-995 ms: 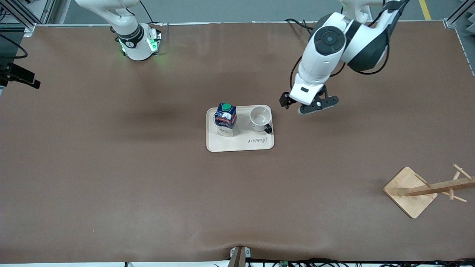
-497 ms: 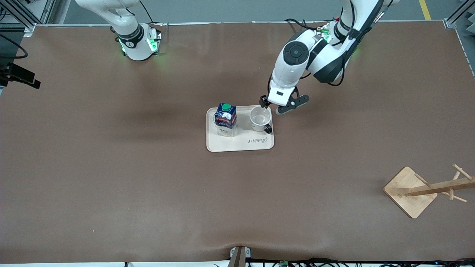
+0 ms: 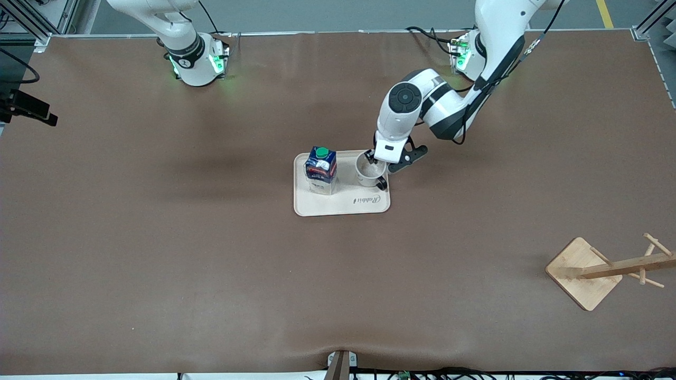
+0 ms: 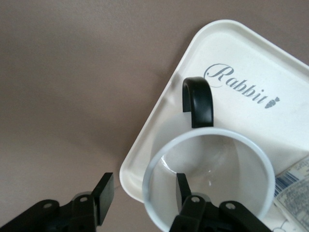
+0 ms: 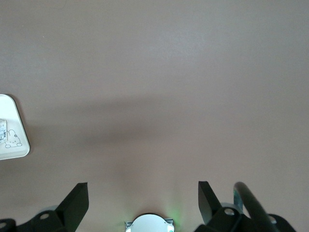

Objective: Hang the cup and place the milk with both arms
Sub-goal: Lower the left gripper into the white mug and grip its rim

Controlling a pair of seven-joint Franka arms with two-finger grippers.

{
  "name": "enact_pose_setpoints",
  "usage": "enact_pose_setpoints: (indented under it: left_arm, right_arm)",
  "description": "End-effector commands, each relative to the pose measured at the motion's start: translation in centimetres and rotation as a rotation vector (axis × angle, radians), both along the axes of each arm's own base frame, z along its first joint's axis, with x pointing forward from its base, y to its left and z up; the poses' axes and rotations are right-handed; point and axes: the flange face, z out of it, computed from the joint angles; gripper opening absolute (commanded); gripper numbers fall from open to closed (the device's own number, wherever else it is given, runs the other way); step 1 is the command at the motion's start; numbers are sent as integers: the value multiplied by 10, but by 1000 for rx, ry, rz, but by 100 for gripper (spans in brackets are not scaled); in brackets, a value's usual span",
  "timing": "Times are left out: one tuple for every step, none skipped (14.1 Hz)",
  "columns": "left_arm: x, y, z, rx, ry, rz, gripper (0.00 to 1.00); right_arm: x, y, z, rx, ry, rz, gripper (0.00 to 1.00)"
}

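The white cup (image 3: 368, 170) stands upright on a cream tray (image 3: 343, 206), its black handle (image 3: 382, 184) turned toward the front camera. My left gripper (image 3: 376, 160) has come down over the cup's rim. In the left wrist view it (image 4: 144, 186) is open, one finger inside the cup (image 4: 212, 159) and the other outside the wall with a gap to it. The milk (image 3: 321, 170), dark blue with a green cap, stands on the tray beside the cup, toward the right arm's end. My right gripper (image 5: 142, 193) waits open and empty over bare table by its base.
A wooden cup rack (image 3: 607, 269) on a square base stands near the front edge at the left arm's end. The tray carries a "Rabbit" print (image 4: 244, 86). A tray corner (image 5: 12, 140) shows in the right wrist view. Brown cloth covers the table.
The left arm swung from beside the tray over to the cup and lowered onto its rim, its fingers narrowing. Cup, milk and right arm have not moved.
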Motion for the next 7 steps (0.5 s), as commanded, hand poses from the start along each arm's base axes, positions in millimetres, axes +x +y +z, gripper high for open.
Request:
enact_pose_setpoints:
  left_arm:
    - [7, -6, 1, -9, -16, 18, 10]
    - [7, -7, 1, -8, -17, 13, 0]
    - [7, -7, 1, -5, -17, 2, 0]
    - [9, -5, 7, 10, -30, -13, 0]
    - [13, -2, 17, 47, -44, -32, 0]
    - [19, -3, 31, 88, -54, -45, 0]
    - [24, -5, 53, 128, -58, -54, 0]
  right_arm:
    - [-1, -1, 2, 10, 2, -5, 100]
    - [0, -1, 1, 9, 2, -7, 100]
    - [2, -1, -3, 9, 9, -7, 100]
    - [3, -2, -3, 7, 10, -8, 100]
    - [5, 0, -2, 5, 4, -4, 100]
    - [5, -1, -2, 13, 1, -6, 100]
    - [5, -1, -1, 20, -3, -9, 100]
